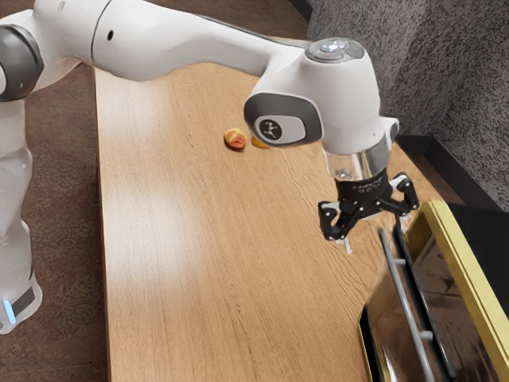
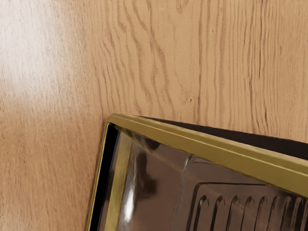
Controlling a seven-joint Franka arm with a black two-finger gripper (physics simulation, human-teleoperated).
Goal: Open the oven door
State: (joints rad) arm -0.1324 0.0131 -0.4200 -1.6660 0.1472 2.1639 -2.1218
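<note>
At the exterior view's left, the arm (image 1: 191, 40) rises from the floor (image 1: 60, 239) outside the counter's (image 1: 183, 263) left edge and reaches across above the wood. A small red-and-yellow fruit (image 1: 235, 139) lies toward the counter's far edge, and just right of it an orange piece (image 1: 259, 142) is partly hidden by the arm.

Next comes the hand (image 1: 374, 233), pointing down, its two fingers spread wide with nothing gripped between them. In that view the upper end of the metal handle (image 1: 406, 302) appears between the fingertips; I can't tell whether either finger touches it.

The oven (image 1: 468, 270) stands along the counter's right edge, toward the near corner, its door (image 1: 386, 310) and handle facing the exterior view's left. Whether the door is slightly ajar I can't tell. The wrist view shows the oven's gold rim (image 2: 192, 143) beside shiny brown surfaces and a ribbed panel (image 2: 236, 211).
</note>
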